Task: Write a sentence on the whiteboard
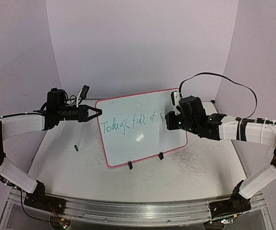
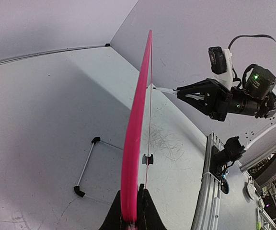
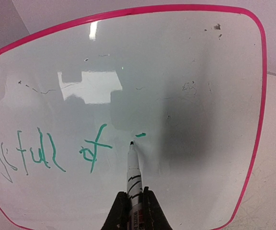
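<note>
**Pen at the board, mid-sentence**

The whiteboard (image 1: 143,141) stands upright on its black clip feet (image 1: 130,165) at mid-table, between the two arms. The left gripper (image 2: 132,213) is clamped on the board's left edge. The right gripper (image 3: 134,199) is closed around a marker pen (image 3: 133,167), whose tip is at the white surface beside the sentence (image 1: 128,123), which reads "Today's full of" plus one short stroke. A small green object (image 1: 75,148) lies on the table (image 1: 80,167), left of the board.

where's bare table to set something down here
Widest free patch: the table in front of the board, between its feet and the near rail. Another lies left of the board, around the small green piece. Crowded: the board's left edge, clamped by the left gripper, and its right side, where the right gripper holds the pen.
</note>
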Controlling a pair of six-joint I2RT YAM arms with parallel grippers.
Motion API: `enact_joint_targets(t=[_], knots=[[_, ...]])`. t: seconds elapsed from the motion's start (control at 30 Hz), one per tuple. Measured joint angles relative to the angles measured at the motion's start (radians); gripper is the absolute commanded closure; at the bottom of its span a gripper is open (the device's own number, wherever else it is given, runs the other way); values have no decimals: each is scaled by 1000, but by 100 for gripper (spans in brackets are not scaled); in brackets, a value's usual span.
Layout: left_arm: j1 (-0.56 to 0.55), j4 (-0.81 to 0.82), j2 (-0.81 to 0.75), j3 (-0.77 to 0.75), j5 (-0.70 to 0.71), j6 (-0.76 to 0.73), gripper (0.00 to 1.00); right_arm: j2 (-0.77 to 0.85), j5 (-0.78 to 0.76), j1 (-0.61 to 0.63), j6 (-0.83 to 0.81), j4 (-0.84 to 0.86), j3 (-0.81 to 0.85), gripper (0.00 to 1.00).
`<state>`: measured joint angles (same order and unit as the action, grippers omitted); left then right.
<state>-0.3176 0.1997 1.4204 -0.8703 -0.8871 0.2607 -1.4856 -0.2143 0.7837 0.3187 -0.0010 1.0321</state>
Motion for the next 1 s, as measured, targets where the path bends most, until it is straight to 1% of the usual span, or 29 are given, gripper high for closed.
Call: enact_joint_targets(t=[0.33, 0.73, 1.0], knots=[[0, -1, 0, 0, 0, 0, 100, -22, -15, 0, 7, -22, 0, 100], [0, -1, 0, 0, 1, 0, 100, -29, -80, 0, 26, -24, 6, 100], [0, -1, 0, 0, 1, 0, 100, -31, -83, 0, 24, -23, 8, 100]])
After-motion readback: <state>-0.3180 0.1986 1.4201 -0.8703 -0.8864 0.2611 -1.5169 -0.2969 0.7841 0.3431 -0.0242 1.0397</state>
